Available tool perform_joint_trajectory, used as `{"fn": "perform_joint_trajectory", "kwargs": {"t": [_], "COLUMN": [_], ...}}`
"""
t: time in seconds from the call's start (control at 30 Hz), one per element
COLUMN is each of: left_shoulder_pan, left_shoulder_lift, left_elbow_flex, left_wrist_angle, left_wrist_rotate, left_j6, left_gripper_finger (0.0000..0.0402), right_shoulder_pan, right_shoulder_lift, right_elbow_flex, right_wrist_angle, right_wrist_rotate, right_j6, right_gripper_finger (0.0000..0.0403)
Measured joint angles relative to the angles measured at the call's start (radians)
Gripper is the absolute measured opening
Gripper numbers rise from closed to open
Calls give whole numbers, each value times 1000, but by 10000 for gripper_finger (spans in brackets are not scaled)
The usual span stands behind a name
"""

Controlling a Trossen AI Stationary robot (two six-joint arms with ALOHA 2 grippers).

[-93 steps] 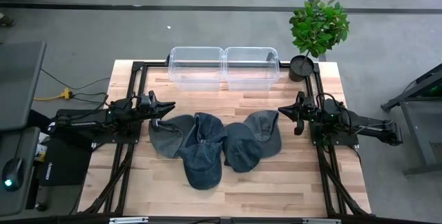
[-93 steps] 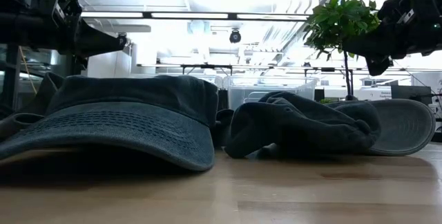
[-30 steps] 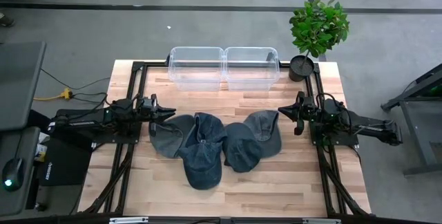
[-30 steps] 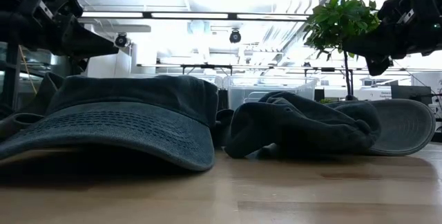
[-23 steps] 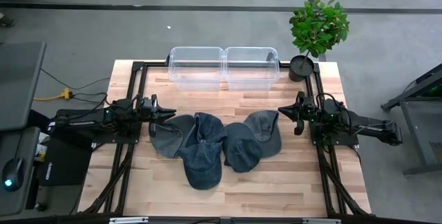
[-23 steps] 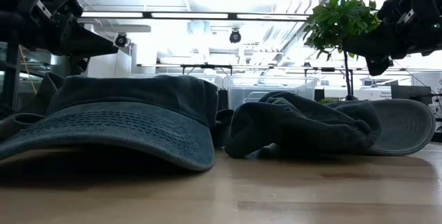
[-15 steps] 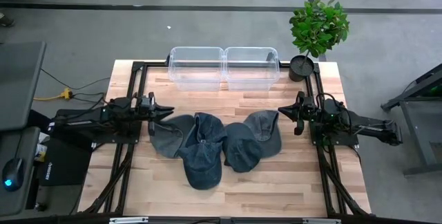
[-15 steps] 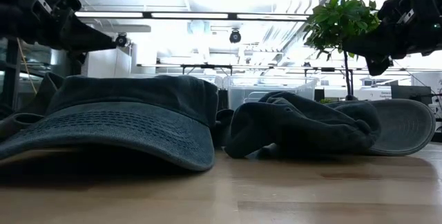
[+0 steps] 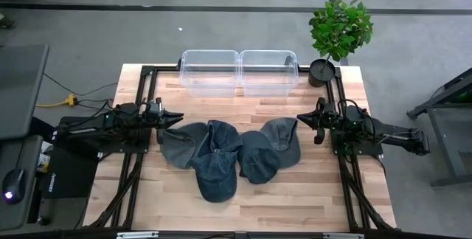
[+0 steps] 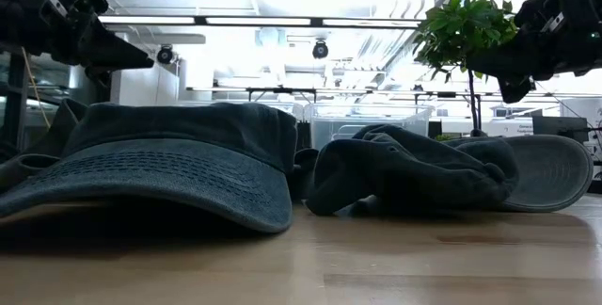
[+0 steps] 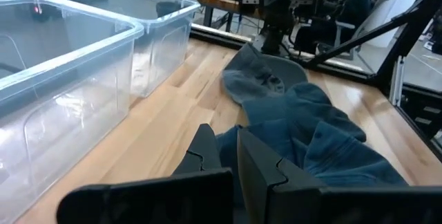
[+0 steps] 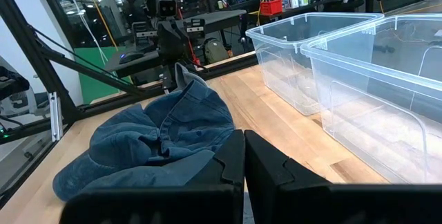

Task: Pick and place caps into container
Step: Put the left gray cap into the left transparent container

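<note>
We find four soft denim-like baseball caps (image 9: 228,153) overlapping mid-table at 6 o'clock of the clear plastic tubs (image 9: 239,71); both the left gripper (image 9: 177,117) and right gripper (image 9: 301,119) are pressed together and empty; we judge the caps light and floppy, best pinched at a crown fold.

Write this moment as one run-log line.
left gripper: shut, beside caps | right gripper: shut, waiting | containers: empty | caps on table: four

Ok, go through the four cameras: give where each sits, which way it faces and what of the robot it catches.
High: overhead, straight down; both arms, four caps, two bins.
Low: table height, level across the caps; left gripper and right gripper above.
Left wrist: past its shut fingers toward caps, bins, the right arm.
Right wrist: past its shut fingers, the reverse.
Shared: all show the caps.
</note>
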State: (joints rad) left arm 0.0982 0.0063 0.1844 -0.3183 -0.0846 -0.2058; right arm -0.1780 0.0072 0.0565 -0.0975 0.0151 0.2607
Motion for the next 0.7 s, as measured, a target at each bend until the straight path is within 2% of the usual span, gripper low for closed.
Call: {"fn": "perform_joint_trajectory", "kwargs": {"t": [0.1, 0.2, 0.37, 0.47, 0.57, 0.7], "left_shoulder_pan": [0, 1, 67, 130, 181, 225], "left_shoulder_lift": [0, 0, 1, 18, 84, 254], "left_elbow_flex": [0, 0, 0, 11, 58, 148], "left_wrist_angle": [-1, -4, -6, -42, -114, -130], "left_wrist_rotate": [-8, -30, -34, -2, 2, 3], "left_j6": [0, 0, -85, -144, -172, -204], "left_gripper_finger": [7, 34, 116, 167, 204, 225], "right_shoulder_pan": [0, 0, 0, 0, 0, 0], "right_shoulder_lift": [0, 0, 0, 0, 0, 0], "right_elbow_flex": [0, 0, 0, 0, 0, 0], "right_wrist_angle": [0, 0, 0, 0, 1, 1], "right_wrist_rotate": [0, 0, 0, 0, 0, 0], "right_j6": [0, 0, 0, 0, 0, 0], "right_gripper_finger": [1, 1, 0, 1, 1, 1]}}
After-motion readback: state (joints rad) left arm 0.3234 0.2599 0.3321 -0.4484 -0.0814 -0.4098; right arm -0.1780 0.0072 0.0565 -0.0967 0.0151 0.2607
